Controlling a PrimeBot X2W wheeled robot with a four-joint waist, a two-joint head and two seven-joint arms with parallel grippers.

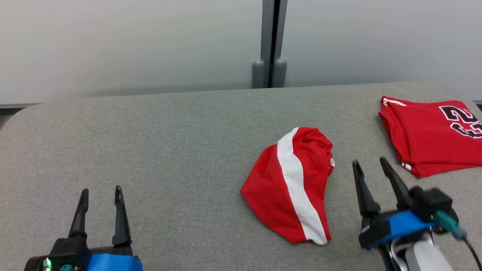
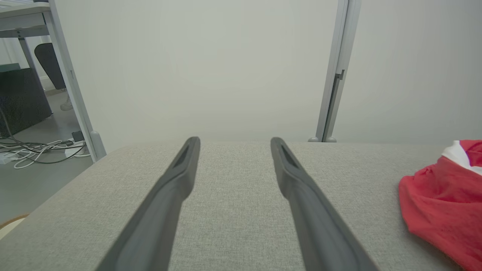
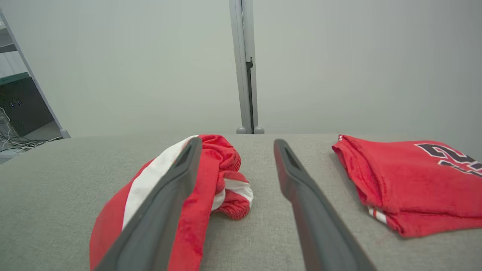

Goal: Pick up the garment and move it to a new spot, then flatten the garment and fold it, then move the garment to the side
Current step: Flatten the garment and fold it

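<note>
The right gripper (image 1: 369, 162) sits at the lower right of the head view. Its two dark fingers are spread apart with nothing between them, and they point up the frame, tilted slightly left. The tips hover over bare grey cloth. Just left of them lies the garment (image 1: 267, 188), a rumpled red piece with a broad white stripe down its length, a little right of the picture's centre. It is not touching the fingers. In the right wrist view the left finger crosses in front of the garment (image 3: 222, 158) at the lower left, and the gap between the fingers shows bare cloth.

To the upper right of the gripper in the head view lies a folded red shirt (image 1: 425, 135) with dark numerals. It is cut off by the right edge and lies apart from the garment.

The left gripper (image 1: 101, 189) is at the lower left of the head view, fingers likewise parted and empty, well apart from the garment. In the left wrist view the garment (image 2: 437, 203) lies at the right edge.

Everything rests on a table (image 1: 169, 150) covered in grey fabric. Behind it stands a pale wall with a grey post (image 1: 272, 37) at the top centre. Cables (image 2: 34, 150) lie on the floor at the left of the left wrist view.
</note>
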